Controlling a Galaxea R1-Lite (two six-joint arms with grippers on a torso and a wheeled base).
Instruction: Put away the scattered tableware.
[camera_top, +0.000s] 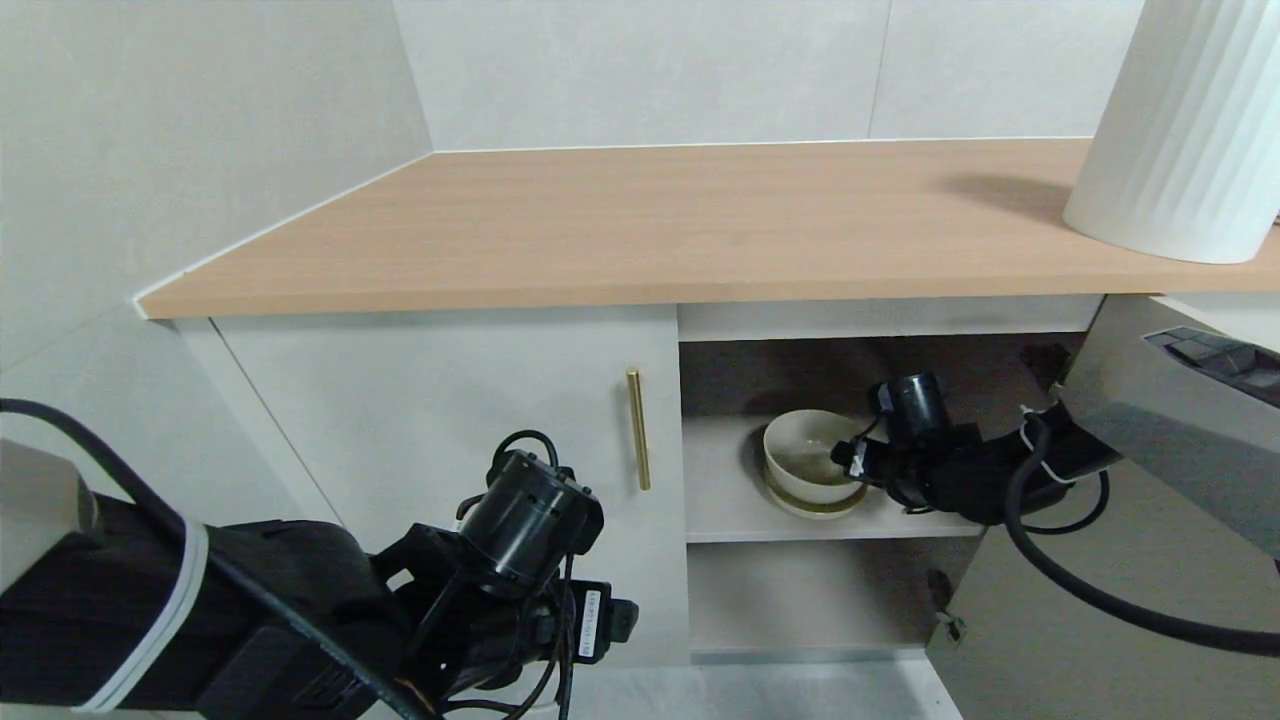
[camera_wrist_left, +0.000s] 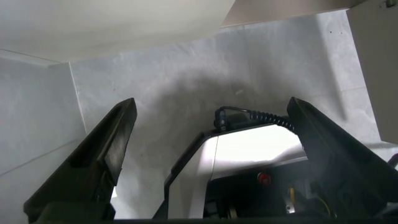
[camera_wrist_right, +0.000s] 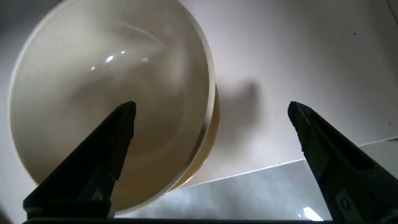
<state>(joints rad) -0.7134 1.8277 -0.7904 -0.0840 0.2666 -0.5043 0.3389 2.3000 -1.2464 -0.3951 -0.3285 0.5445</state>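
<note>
Cabinet shelf, bowl perhaps atop half-hidden plate, right pincer spread

A wooden table runs along the pale tiled wall, and a tall white ribbed vessel stands at its right end. Below the table, a closed white cabinet door carries an upright brass handle near its right edge.

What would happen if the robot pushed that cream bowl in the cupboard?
The bowl looks glossy and hard, probably ceramic, so it would likely stay stiff but could chip if knocked. It sits on another dish, so a push may make it slide or wobble. Its shine suggests a slippery rim.
</note>
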